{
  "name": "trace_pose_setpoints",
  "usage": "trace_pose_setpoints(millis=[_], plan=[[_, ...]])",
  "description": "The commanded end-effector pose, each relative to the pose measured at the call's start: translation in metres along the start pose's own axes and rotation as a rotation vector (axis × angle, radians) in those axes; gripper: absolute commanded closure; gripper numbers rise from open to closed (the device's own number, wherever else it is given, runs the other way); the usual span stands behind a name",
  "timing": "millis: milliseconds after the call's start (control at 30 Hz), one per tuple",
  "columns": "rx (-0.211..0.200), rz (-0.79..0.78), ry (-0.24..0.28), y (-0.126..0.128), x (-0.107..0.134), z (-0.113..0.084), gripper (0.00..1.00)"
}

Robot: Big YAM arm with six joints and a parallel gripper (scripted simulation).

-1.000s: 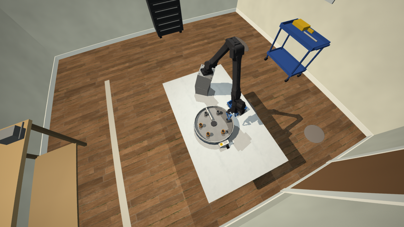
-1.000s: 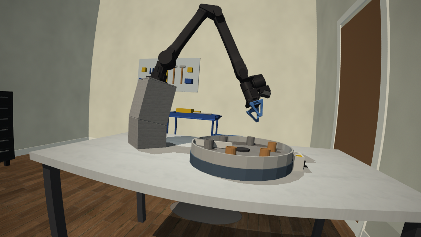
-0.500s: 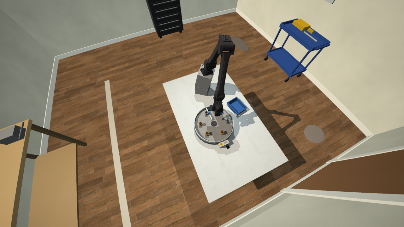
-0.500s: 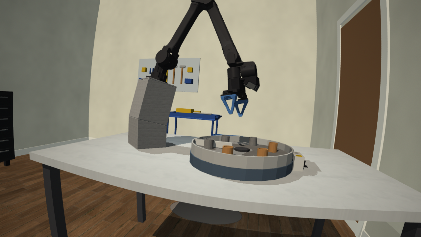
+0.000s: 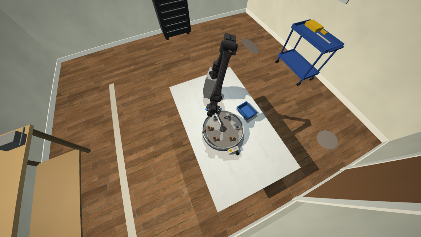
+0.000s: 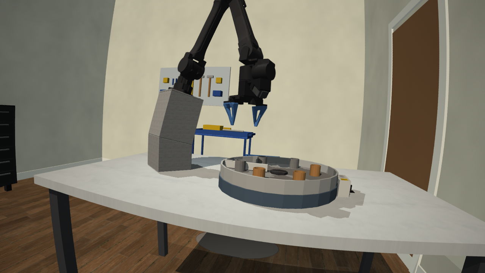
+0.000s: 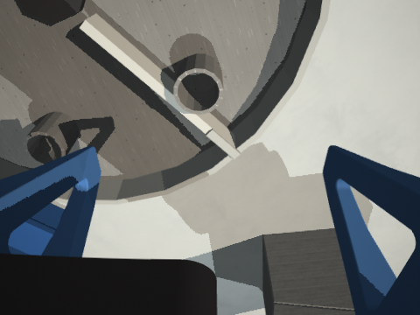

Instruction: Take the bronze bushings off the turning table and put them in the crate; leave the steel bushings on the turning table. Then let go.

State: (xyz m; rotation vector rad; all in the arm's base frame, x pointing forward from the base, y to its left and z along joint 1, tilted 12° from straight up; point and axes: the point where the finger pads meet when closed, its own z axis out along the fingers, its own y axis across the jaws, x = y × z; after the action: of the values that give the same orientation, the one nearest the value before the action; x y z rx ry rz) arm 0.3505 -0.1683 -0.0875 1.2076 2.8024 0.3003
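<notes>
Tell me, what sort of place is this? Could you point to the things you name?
Probably a workshop or a workshop-like lab: there's a tool board (image 6: 222, 72) on the wall, a blue cart (image 5: 303, 66) (image 6: 230, 135) and a black drawer cabinet (image 5: 176, 18) (image 6: 6, 144).

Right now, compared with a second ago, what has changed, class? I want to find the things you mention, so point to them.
The pincer (image 5: 213, 110) (image 6: 244, 125) (image 7: 212, 158) swung away from the crate (image 5: 246, 110) (image 7: 28, 241), towards the arm's post (image 5: 209, 87) (image 6: 174, 135) (image 7: 306, 267). Seen from above, the bushings (image 5: 214, 138) (image 6: 299, 175) (image 7: 201, 63) crept clockwise. Nothing was gripped or released; crate and post stayed put.
</notes>
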Motion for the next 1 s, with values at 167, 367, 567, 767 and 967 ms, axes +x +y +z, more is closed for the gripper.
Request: trace_pose_setpoints(millis=[167, 367, 567, 767, 967], plan=[[-0.002, 0.024, 0.010, -0.0002, 0.0041, -0.0012, 0.00], [-0.001, 0.002, 0.014, 0.0062, 0.0067, 0.0002, 0.00], [-0.001, 0.002, 0.014, 0.0062, 0.0067, 0.0002, 0.89], [-0.001, 0.002, 0.014, 0.0062, 0.0067, 0.0002, 0.89], [-0.001, 0.002, 0.014, 0.0062, 0.0067, 0.0002, 0.89]])
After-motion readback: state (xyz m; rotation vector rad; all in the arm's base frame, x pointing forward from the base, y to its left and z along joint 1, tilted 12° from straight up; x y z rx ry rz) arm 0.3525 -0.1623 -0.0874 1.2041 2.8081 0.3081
